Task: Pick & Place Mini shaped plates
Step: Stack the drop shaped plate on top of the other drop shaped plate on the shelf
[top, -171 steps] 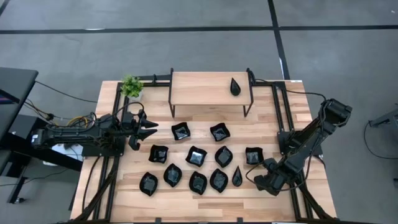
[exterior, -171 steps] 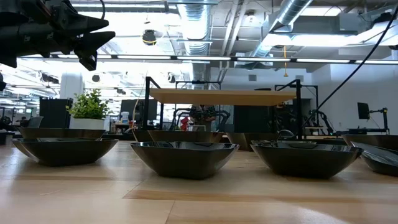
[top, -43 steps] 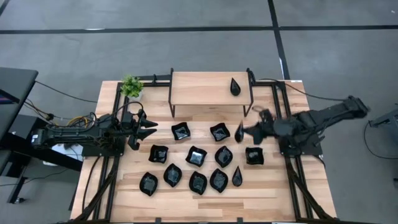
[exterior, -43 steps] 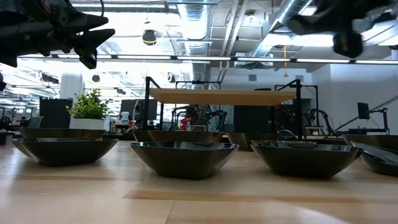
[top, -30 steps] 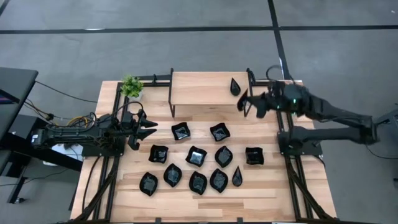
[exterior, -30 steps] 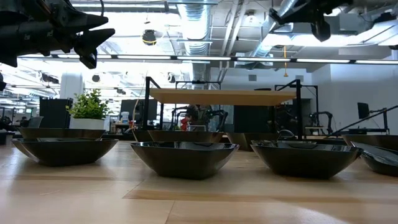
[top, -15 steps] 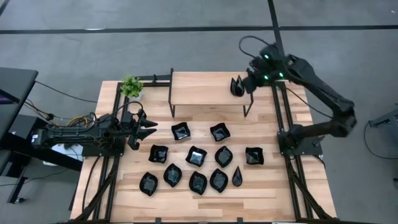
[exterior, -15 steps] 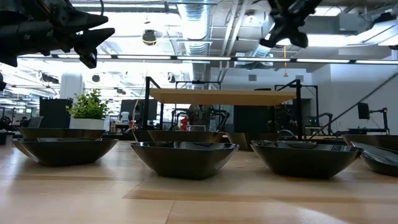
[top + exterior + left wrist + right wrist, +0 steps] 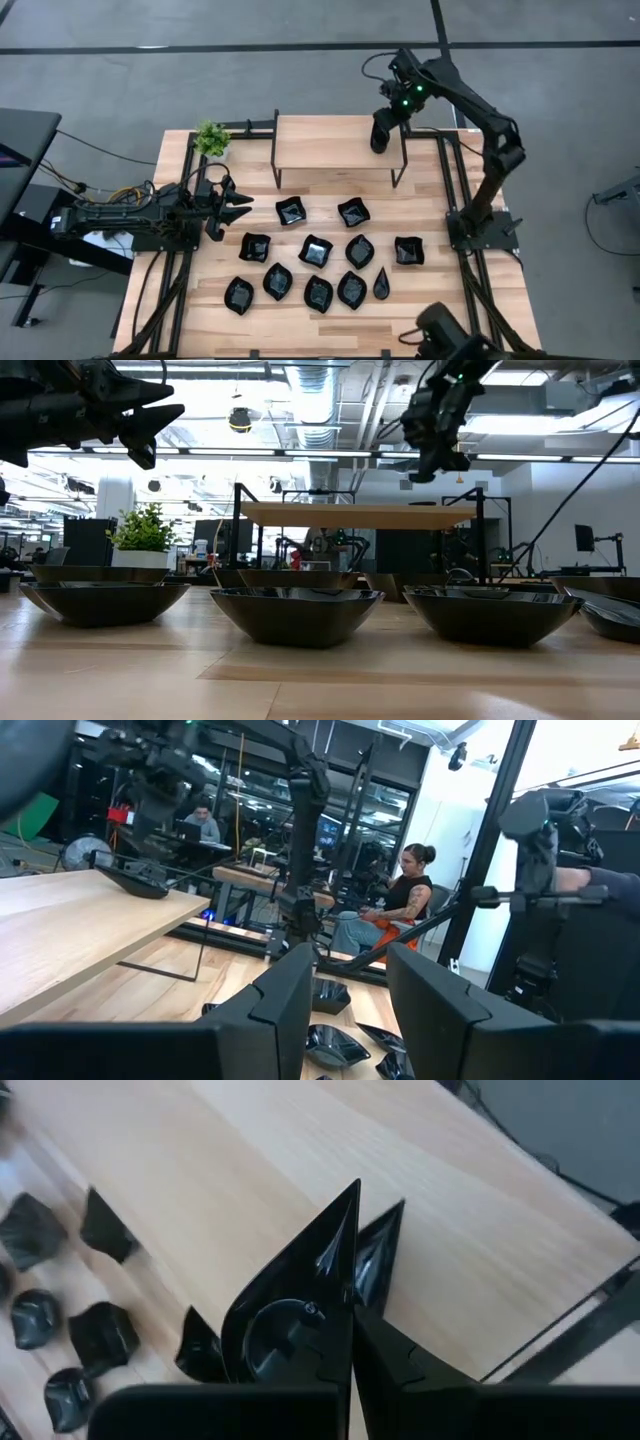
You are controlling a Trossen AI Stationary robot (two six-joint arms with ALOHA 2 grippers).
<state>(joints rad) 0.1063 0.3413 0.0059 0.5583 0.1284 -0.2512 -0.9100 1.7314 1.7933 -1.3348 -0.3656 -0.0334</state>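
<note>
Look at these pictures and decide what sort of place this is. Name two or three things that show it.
Probably a robotics lab or workshop. Exposed ceiling ducts run overhead, a wooden table carries two robot arms with rows of mini shaped plates, and a person sits among more rigs behind.

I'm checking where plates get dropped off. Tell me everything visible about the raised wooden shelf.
The raised shelf is a light wood board with visible grain on a thin black metal frame, level above the back of the table. Its top is mostly bare. At its right end the right gripper hangs shut over it; a black plate lies beneath. A small green plant stands off its left end.
</note>
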